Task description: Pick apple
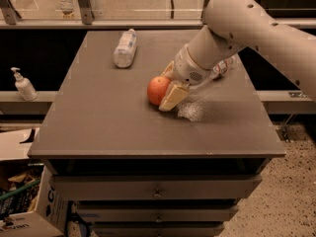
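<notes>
Grey-topped drawer cabinet takes up the middle of the room, and the white arm reaches in over it from the right. A clear bottle lies on its side toward the back. Near the centre the gripper sits low, its cream fingers spread either side of the apple. I'd slide further around it, then squeeze across the widest part. The apple is round, orange-red and faintly glossy, resting on the top.

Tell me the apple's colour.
The apple is orange-red, clearest in the camera view; the end effector is right at it.
</notes>
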Tool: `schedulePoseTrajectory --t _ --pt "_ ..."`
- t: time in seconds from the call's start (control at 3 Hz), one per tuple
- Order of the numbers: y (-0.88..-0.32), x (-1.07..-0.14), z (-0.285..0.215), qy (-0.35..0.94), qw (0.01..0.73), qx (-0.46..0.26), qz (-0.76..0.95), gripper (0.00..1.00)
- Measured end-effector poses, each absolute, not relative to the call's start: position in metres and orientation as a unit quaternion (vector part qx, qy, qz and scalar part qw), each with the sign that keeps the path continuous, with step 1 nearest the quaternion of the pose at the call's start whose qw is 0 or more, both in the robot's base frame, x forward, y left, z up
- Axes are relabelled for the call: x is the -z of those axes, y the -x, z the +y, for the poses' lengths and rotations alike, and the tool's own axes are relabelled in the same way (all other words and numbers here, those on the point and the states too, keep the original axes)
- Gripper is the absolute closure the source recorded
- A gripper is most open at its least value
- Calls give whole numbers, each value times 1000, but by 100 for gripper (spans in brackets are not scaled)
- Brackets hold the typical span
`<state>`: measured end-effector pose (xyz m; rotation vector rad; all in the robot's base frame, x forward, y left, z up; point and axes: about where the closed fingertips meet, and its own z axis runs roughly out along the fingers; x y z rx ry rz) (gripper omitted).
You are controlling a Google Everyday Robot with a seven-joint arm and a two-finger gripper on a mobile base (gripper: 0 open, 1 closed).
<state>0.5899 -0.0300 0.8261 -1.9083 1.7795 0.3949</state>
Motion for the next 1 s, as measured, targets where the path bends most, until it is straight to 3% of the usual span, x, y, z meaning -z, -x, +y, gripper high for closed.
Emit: schedulePoseTrajectory --t 0.67,1.0 --pt "-588 -836 -24 674 215 -156 689 87" --pt "-585 -866 -27 660 227 -176 694 100"
